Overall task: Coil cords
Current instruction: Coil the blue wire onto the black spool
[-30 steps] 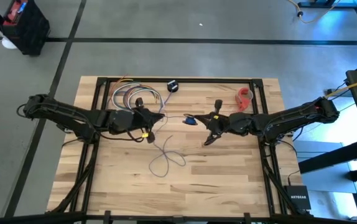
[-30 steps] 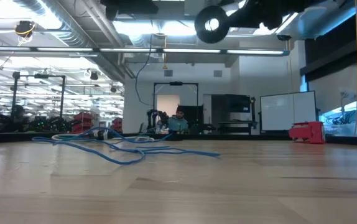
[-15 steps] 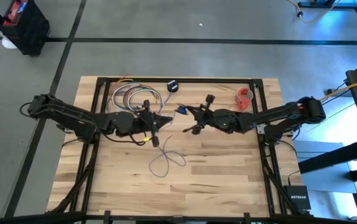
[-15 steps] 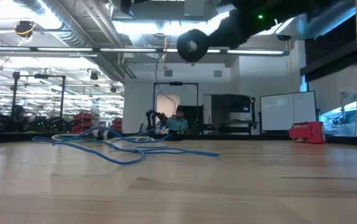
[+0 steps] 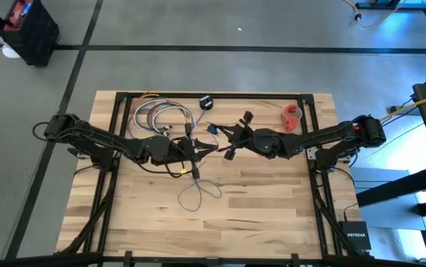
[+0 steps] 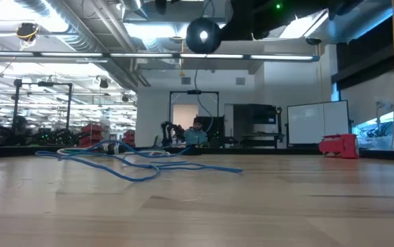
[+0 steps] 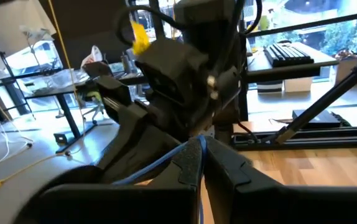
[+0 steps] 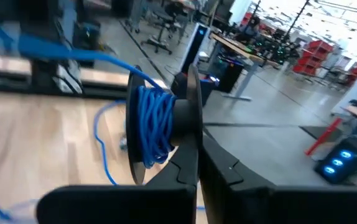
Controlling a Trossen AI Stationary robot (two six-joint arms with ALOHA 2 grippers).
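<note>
So both arms met over the middle of the table (image 5: 272, 215), a bit toward the far edge. The right gripper (image 5: 219, 138) was clenched on a black spool (image 8: 188, 118) with a bunch of the blue cord (image 8: 152, 127) already wound around it. You could see the strand running off the spool and down to the wood in the right wrist view. The left gripper (image 5: 211, 148) was pinched tight on a stretch of the same cord (image 7: 166, 160), just beside the right one, tips nearly touching.

The rest of the cord (image 5: 198, 194) lay in a loose loop on the wood on the near side of the grippers. A separate bundle of coiled wires (image 5: 157, 115) sat by the far-left edge, a small black puck (image 5: 205, 102) at the far rail, and a red tape roll (image 5: 292, 116) near the far-right corner.

The near half of the table was mostly bare, and the right side had plenty of room too.
</note>
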